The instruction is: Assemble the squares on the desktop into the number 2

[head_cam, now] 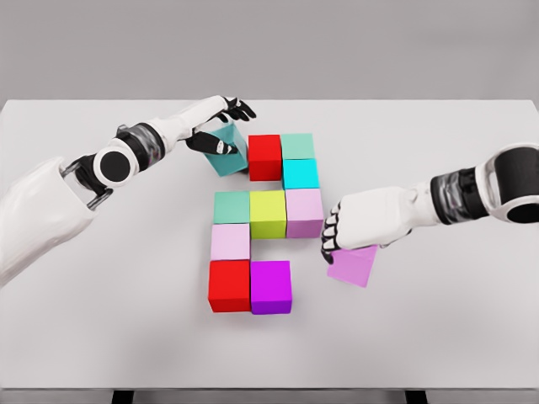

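A white table (101,337) fills most of the frame, and a cluster of coloured cubes sits at its centre. In the top row a red cube (264,156) stands beside a pale green cube (297,146), with a cyan cube (301,173) just below the green one. The middle row runs green cube (231,206), yellow-green cube (268,213), lilac cube (305,212) — all touching. Under the green one sits a pale pink cube (230,241), then a second red cube (229,285) with a magenta cube (271,286) at its right.

At upper centre-left, the left hand (221,126) has its fingers curled around a teal cube (226,156), tilted and pressed against the upper red cube's left side.

At centre-right, the right hand (341,231) grips a violet cube (354,265) from above — fingers closed on it, the cube tilted and apart from the cluster, right of the magenta one.
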